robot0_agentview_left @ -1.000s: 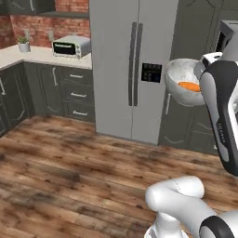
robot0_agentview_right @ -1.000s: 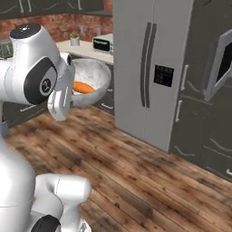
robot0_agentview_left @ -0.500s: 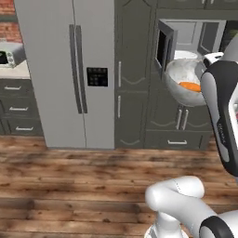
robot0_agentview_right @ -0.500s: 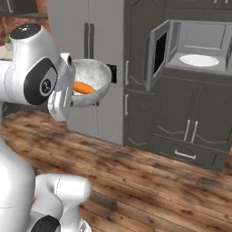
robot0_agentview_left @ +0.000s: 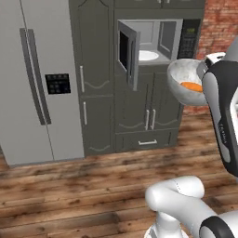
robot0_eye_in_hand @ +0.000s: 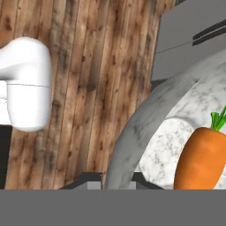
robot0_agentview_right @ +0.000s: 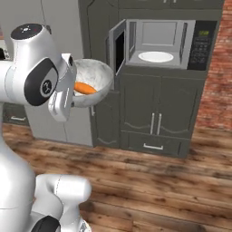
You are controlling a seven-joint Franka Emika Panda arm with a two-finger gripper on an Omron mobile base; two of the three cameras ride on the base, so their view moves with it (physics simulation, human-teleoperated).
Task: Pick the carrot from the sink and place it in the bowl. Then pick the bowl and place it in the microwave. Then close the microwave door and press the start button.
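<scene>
Carrot step: done, we judge; the carrot [robot0_eye_in_hand: 201, 159] lies inside the bowl [robot0_agentview_right: 93, 77], well away from any sink.
Bowl step: under way; we see the bowl carried in the air, level with the microwave [robot0_agentview_right: 158, 41] but off to one side of it, not yet in the cavity.
Microwave door [robot0_agentview_left: 126, 51]: swung open, with a white turntable plate [robot0_agentview_right: 155, 56] bare inside.
Left to do: set the bowl inside, close the door, press start on the keypad [robot0_agentview_right: 200, 43].
Gripper [robot0_eye_in_hand: 118, 178]: closed over the bowl's rim, one fingertip each side of the wall.
Arm pose: folded high and close to the body, with the hand held beside the bowl at cavity height.
</scene>
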